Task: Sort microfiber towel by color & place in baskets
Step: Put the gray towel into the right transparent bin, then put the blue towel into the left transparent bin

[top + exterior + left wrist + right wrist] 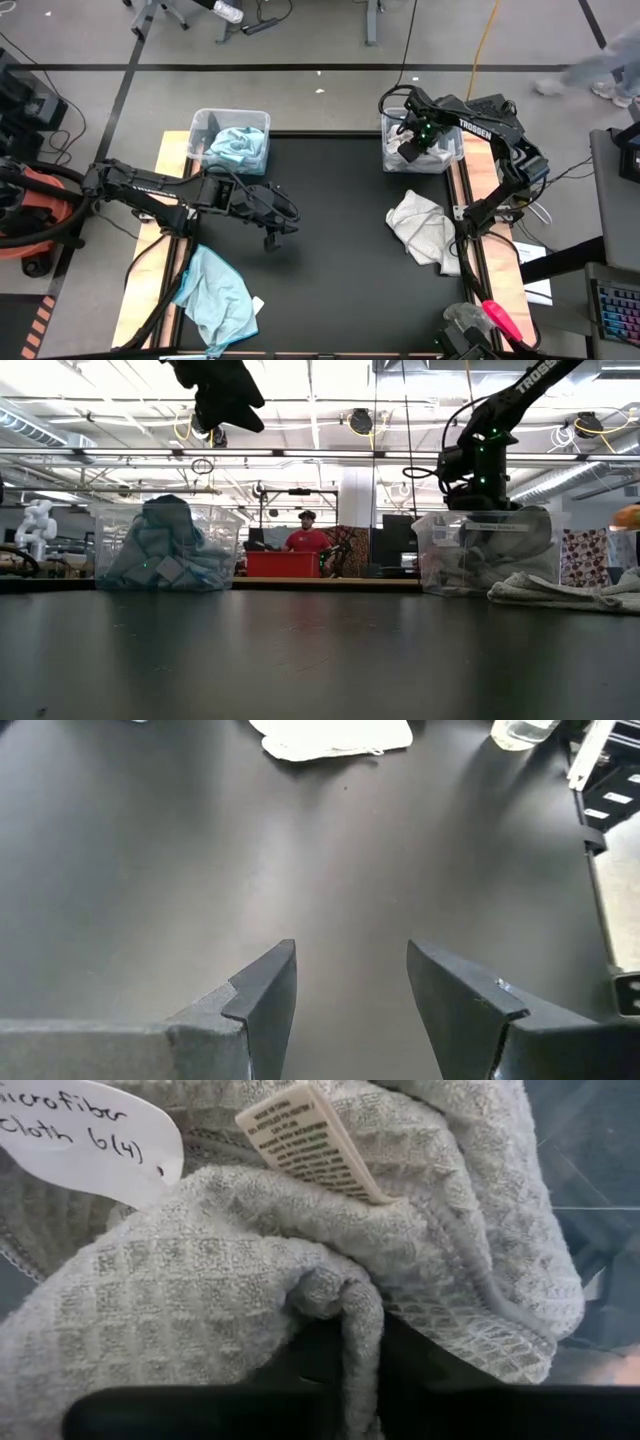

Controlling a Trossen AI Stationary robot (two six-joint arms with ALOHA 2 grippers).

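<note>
Two clear baskets stand at the mat's far edge. The left basket (200, 125) holds light blue towels (238, 148). The right basket (388, 160) holds grey towels (480, 555). My right gripper (410, 150) points down into the right basket, shut on a grey waffle-weave towel (250, 1270) that carries a tag and a handwritten label. My left gripper (272, 238) hangs open above the bare mat, left of centre, with nothing between its fingers (265, 995). Another grey towel (425, 228) lies crumpled on the mat near the right edge. A blue towel (215, 300) lies at the near left. My right gripper pinches a bunched fold (335, 1295) of the grey towel between its two fingers, coming from above and pointing down. The rest of the towel lies slack inside the right basket. How many layers are in the fold, I cannot tell.
A red-handled object and a clear item (490, 320) sit at the near right corner. Bare black mat (340, 250) stretches between the two arms. Beyond the table, in the low view, a person in red (305, 540) stands far off.
</note>
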